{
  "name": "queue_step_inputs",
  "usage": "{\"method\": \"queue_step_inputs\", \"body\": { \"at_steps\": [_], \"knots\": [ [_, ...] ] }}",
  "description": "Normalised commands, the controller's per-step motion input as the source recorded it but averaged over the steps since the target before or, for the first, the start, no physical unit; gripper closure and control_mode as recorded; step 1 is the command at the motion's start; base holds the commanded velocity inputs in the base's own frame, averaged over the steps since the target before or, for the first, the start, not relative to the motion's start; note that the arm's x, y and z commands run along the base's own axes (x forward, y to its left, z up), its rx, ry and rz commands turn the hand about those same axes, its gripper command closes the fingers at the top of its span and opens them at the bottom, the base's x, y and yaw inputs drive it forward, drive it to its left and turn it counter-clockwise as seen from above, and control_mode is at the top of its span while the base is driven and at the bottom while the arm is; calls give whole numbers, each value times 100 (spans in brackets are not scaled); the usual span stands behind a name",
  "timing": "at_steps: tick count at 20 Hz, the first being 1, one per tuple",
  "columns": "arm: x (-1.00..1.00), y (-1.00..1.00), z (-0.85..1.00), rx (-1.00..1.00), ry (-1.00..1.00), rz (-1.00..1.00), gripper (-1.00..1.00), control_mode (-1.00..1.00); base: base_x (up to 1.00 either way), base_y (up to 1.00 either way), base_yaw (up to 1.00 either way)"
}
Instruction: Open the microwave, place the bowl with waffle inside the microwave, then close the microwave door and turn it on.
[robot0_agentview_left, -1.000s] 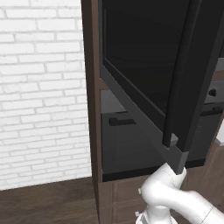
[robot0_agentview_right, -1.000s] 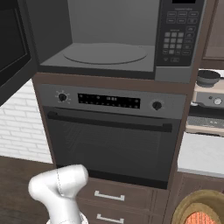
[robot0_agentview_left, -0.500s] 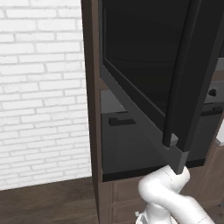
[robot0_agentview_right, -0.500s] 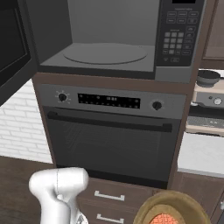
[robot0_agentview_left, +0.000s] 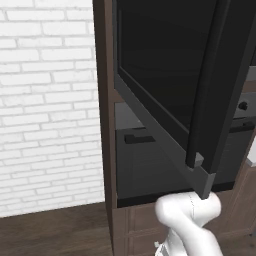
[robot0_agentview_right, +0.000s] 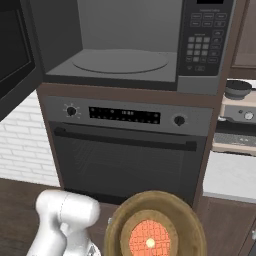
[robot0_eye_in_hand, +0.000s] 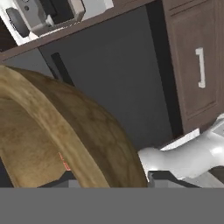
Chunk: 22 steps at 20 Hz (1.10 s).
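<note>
brick wall (robot0_agentview_left: 50, 110) white | floor (robot0_agentview_left: 55, 230) dark wood | microwave door (robot0_agentview_left: 165, 85) open

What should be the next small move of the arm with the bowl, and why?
Probably lift the bowl straight up toward the microwave. The door is already swung open and the turntable is bare, but the bowl, with the waffle in it, sits low, in front of the oven and well below the cavity. It must rise before it goes in.
</note>
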Motion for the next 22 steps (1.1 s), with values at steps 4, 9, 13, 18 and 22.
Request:
{"method": "queue_step_inputs", "body": {
  "at_steps": [4,9,13,18,22],
  "knots": [
    [14,100,87,-3,0,-20,100,-100,0,0,0],
    [28,98,89,-4,0,-24,100,-100,0,0,0],
    [62,79,72,-5,0,-21,100,-100,0,0,0],
    [79,66,63,-3,0,-14,100,-100,0,0,0],
    [75,37,69,-1,0,-8,100,-100,0,0,0]
  ]
}}
